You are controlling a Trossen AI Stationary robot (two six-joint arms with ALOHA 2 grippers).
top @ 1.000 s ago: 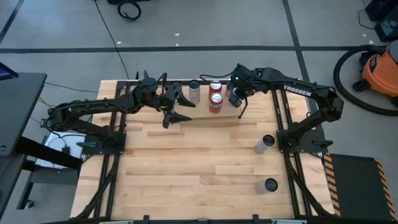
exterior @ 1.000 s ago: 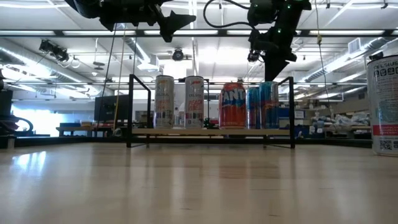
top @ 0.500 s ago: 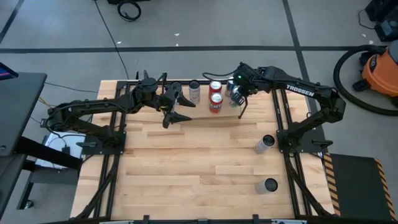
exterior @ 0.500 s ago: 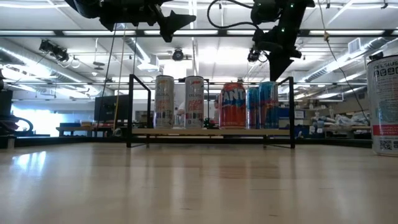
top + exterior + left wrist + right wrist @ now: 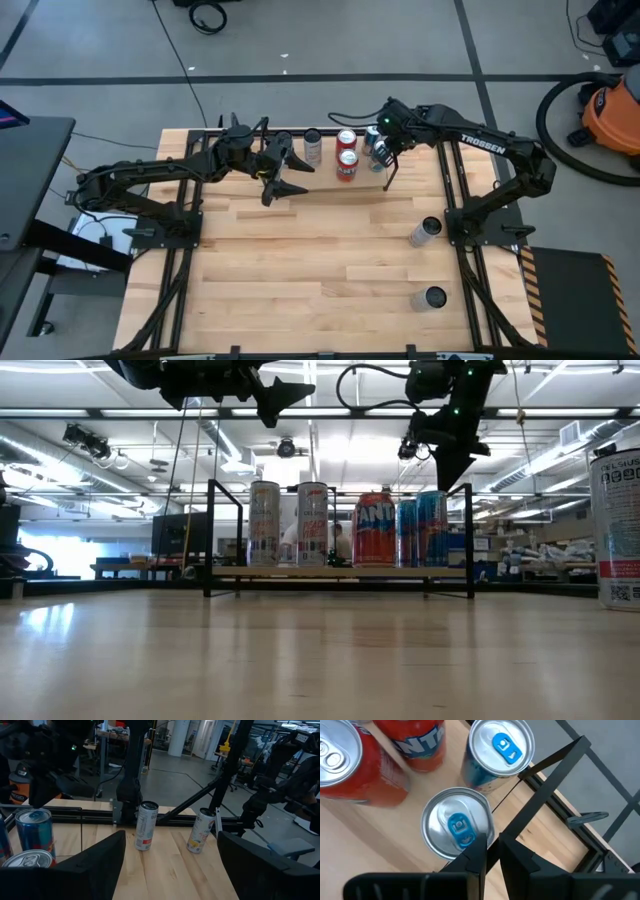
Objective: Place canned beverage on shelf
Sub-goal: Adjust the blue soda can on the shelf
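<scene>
Aluminium, smooth and thin-walled, the two slim silver cans (image 5: pixel 424 231) left standing at about four o'clock on the wooden table (image 5: pixel 300 260) look dentable, so they want a gentle mid-body squeeze. Right gripper (image 5: pixel 385 152), fingers together and empty, hangs over the blue cans (image 5: pixel 457 822) on the black-rod shelf (image 5: pixel 338 572) at twelve o'clock; left gripper (image 5: pixel 280 170) waits half-spread at ten.

At the table's (image 5: pixel 300 260) far edge you have the shelf (image 5: pixel 340 572), with a row of upright cans (image 5: pixel 312 524) on its board. Two more cans (image 5: pixel 425 231) stand on the table well in front of it, toward your right arm's base, one nearer the front edge than the other.
</scene>
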